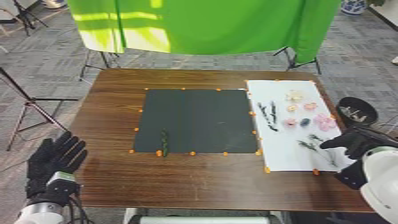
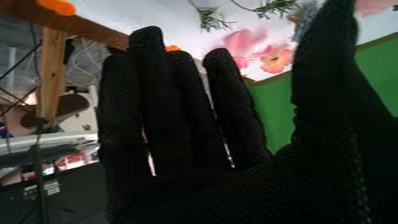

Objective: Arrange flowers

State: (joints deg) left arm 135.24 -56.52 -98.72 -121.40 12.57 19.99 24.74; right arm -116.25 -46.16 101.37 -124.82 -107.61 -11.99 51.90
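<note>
One green sprig [image 1: 164, 142] lay on the dark mat [image 1: 204, 115], lower left of center, so I figured the arrangement was meant to go there. Loose flowers [image 1: 324, 122] were spread over the white sheet [image 1: 284, 162] at right, probably for easy picking. Right robot hand [image 1: 354, 141], right edge: fingers straight, nothing held. Left robot hand [image 1: 55, 160], lower left: open, empty too, likely clear on purpose.

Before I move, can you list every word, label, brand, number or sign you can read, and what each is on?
No text can be read.
Pale label on the dark panel in the right wrist view: too small to read.
Pale patch at the left hand's wrist: cannot tell if it bears print.
Black mat, white sheet: no legible text.
</note>
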